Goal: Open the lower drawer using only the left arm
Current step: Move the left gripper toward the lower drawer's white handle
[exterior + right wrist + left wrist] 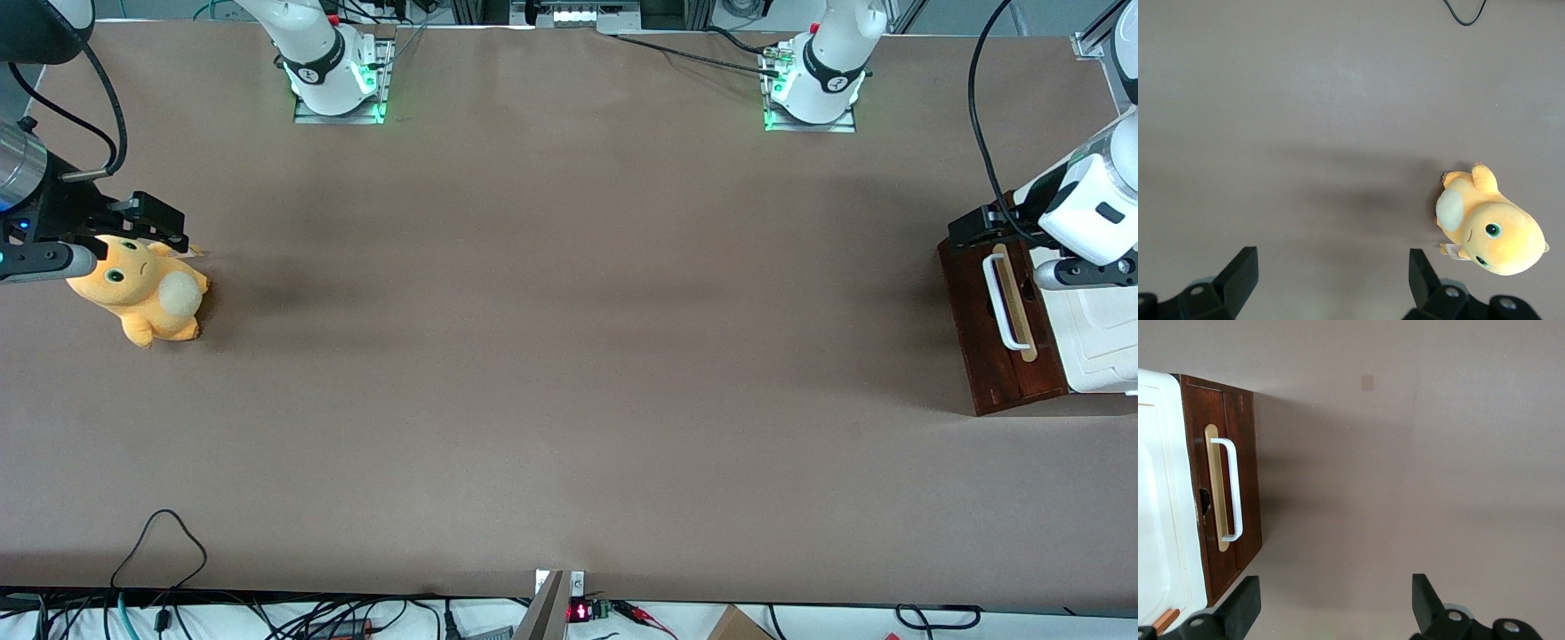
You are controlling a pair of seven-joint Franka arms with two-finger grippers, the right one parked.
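- One orange plush toy (142,289) lies on the table toward the parked arm's end. It has two green eyes and one pale round tummy.
- One big brown table (569,373) holds everything. It is flat and plain.
- One thin black cable (160,533) makes a loop on the table edge nearest the front camera.
- Two white robot bases (333,76) stand at the table edge farthest from the front camera. Each one has green lights at its foot.
- One lower drawer (996,329) sits toward the working arm's end of the table. Its front is dark red-brown wood, and it looks shut.
- One white loop handle (1000,298) is on that front. It sits on one pale wood strip (1020,307).
- One white top (1102,329) covers the box with the drawer in it.
- One left arm (1093,204) is white and shiny and reaches in over the box.
- One gripper (973,227) is small and black. It hangs over the end of the drawer front that is farther from the front camera.
- The two fingers (1245,603) are spread wide apart and hold nothing. In the left wrist view only bare table shows between them, and one finger is just beside a corner of the wood front.
- The gripper is not on the handle.
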